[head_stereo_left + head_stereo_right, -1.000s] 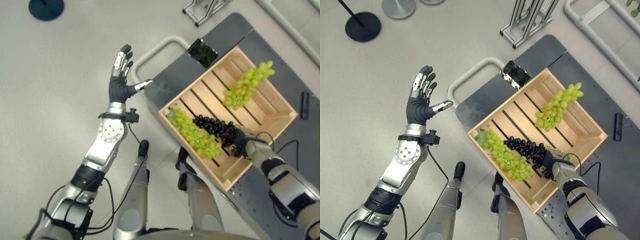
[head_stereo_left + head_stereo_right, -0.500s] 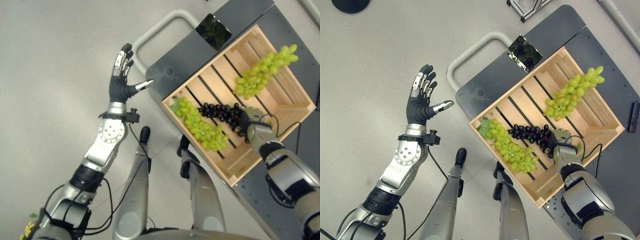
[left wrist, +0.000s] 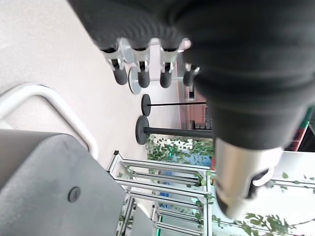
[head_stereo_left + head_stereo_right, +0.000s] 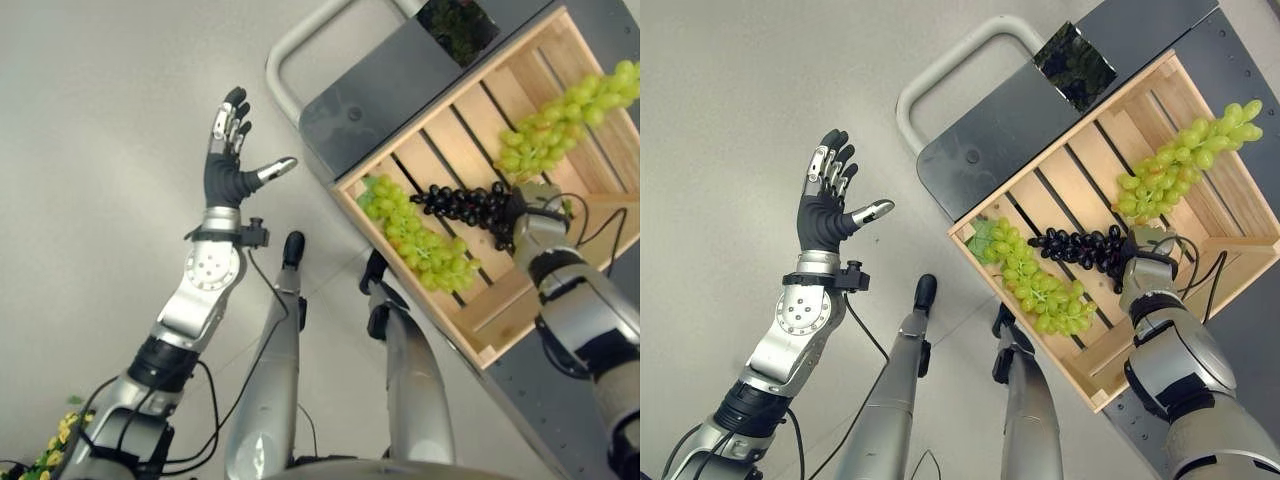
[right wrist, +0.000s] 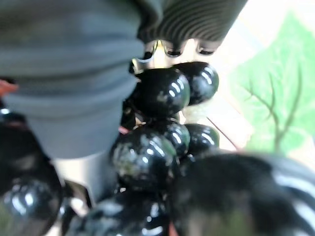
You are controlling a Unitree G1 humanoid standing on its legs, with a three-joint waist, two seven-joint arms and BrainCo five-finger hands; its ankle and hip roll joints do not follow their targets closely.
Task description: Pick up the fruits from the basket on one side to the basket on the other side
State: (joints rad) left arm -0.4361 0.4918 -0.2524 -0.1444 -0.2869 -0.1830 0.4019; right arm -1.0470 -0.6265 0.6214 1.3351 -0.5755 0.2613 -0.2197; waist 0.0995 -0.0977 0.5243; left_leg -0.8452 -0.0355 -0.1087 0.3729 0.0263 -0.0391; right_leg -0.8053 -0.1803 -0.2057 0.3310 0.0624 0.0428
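A wooden crate (image 4: 1040, 158) on a dark cart holds three bunches of grapes. Black grapes (image 4: 465, 203) lie across its middle slats, and my right hand (image 4: 525, 220) is shut on their right end. The right wrist view has the black grapes (image 5: 157, 93) pressed close between the thumb and fingers. One green bunch (image 4: 420, 240) lies along the crate's near side, another green bunch (image 4: 560, 125) in the far part. My left hand (image 4: 225, 165) is raised over the floor left of the cart, open, with straight fingers (image 3: 142, 73) and nothing in it.
The crate stands on a dark grey cart (image 4: 370, 100) with a pale tubular handle (image 4: 290, 50) toward my left hand. A glossy black object (image 4: 460, 15) lies at the crate's far corner. Something yellow and green (image 4: 55, 455) peeks in at the lower left edge.
The whole picture has shifted, so the camera moved. My right hand stays on the black grapes' end, which has swung a little toward the crate's middle. The left hand keeps its raised pose.
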